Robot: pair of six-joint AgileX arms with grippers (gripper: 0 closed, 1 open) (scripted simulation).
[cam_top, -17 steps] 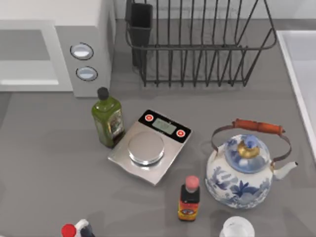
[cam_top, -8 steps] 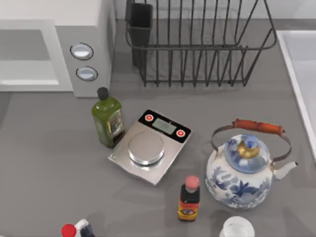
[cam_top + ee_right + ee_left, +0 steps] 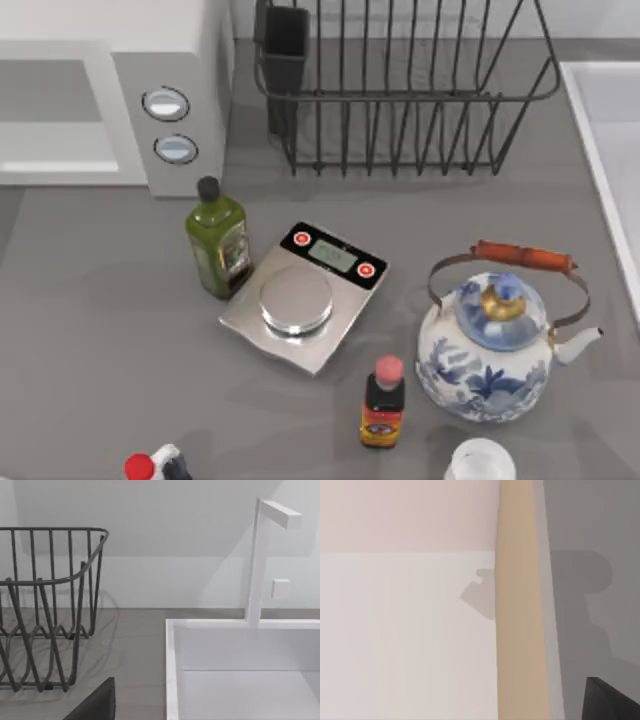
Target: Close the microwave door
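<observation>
The microwave (image 3: 185, 60) stands at the table's back left, its grey panel carrying two round dials (image 3: 166, 103). To the left of that panel, the microwave's open cavity, a white frame around a greyish inside, shows. In the left wrist view, a dark part of my left gripper (image 3: 612, 702) sits at the picture's corner, close to a pale flat surface (image 3: 405, 635) and a tan strip (image 3: 520, 630). A dark part of my right gripper (image 3: 97, 705) shows in the right wrist view, between the dish rack and the sink.
A black wire dish rack (image 3: 400, 95) fills the back middle and a white sink (image 3: 610, 150) with its tap (image 3: 260, 560) lies at the right. An olive oil bottle (image 3: 217, 240), a scale (image 3: 300, 300), a sauce bottle (image 3: 383, 405) and a blue-and-white kettle (image 3: 495, 345) crowd the middle.
</observation>
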